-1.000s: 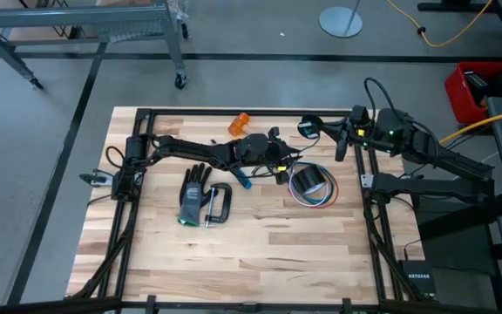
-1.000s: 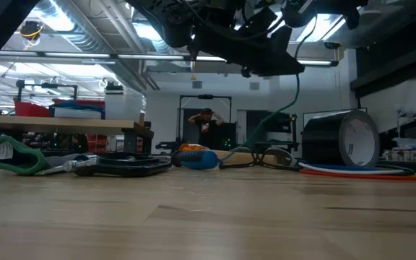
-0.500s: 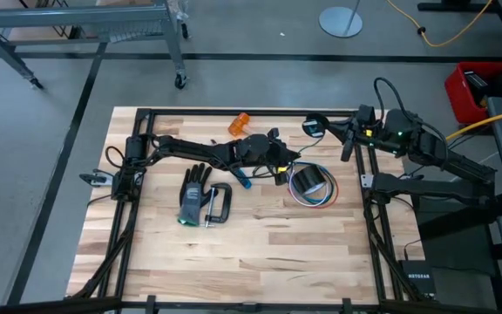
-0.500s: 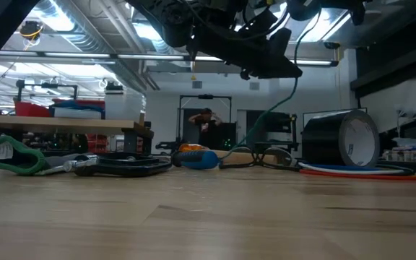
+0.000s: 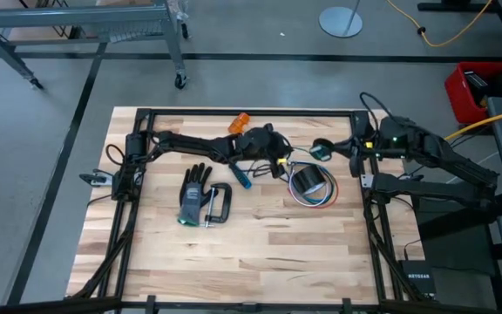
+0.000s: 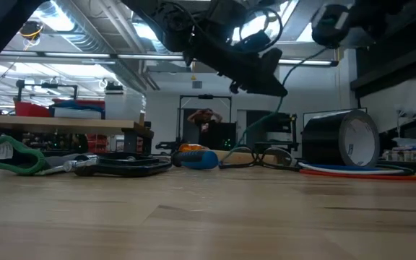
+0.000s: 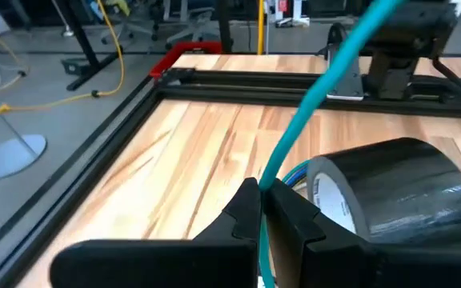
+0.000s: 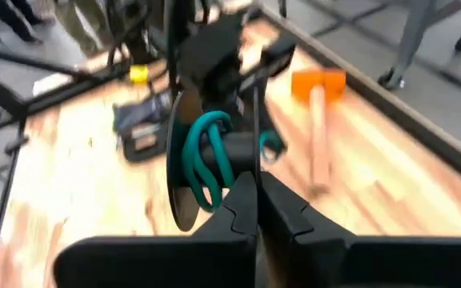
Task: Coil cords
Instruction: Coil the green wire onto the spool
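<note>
**Two grippers clamped on one teal-green cord, mid-coil**

Pinched together on the thin teal-green cord (image 7: 318,96): left gripper (image 7: 261,210), hovering near table centre, just at ten o'clock of the fat black roll of tape (image 5: 310,181). Shut likewise: right gripper (image 8: 254,192), raised toward two o'clock of the table, carrying a small dark spool (image 8: 184,160) with teal loops already wound on. Strung taut between the two, up off the wood. Lying under the tape roll: flat ring of red, white and blue wires (image 5: 329,199), untouched. Judged step: winding the teal length. Called for next, probably: feeding slack while turning the spool, keeping tension even, avoiding a snag on the tape.
</note>
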You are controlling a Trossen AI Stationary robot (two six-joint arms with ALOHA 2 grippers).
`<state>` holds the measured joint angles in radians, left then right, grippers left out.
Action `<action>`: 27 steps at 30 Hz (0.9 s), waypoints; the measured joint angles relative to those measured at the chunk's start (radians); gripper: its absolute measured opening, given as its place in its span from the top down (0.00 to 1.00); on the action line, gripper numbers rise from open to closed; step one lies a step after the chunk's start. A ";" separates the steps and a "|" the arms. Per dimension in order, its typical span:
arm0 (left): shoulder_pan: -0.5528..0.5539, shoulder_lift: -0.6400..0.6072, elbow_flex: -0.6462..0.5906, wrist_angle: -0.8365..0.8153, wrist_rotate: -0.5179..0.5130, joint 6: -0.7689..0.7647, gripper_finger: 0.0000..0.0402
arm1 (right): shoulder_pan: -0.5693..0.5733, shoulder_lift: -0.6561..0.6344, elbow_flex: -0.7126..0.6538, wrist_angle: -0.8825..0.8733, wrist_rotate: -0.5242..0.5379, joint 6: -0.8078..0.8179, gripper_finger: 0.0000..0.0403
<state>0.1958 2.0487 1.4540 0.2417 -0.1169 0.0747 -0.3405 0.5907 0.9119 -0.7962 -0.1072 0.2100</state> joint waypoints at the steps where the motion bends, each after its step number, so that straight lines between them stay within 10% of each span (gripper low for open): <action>1: 0.005 0.000 0.000 0.000 0.002 -0.012 1.00 | 0.000 0.002 0.000 -0.017 -0.001 0.000 1.00; 27: 0.053 -0.003 0.000 0.009 0.007 -0.152 1.00 | 0.000 0.404 0.000 -0.113 0.135 -0.035 1.00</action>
<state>0.2488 2.0457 1.4540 0.2508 -0.1099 -0.0769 -0.3405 0.9951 0.9115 -0.9091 0.0275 0.1753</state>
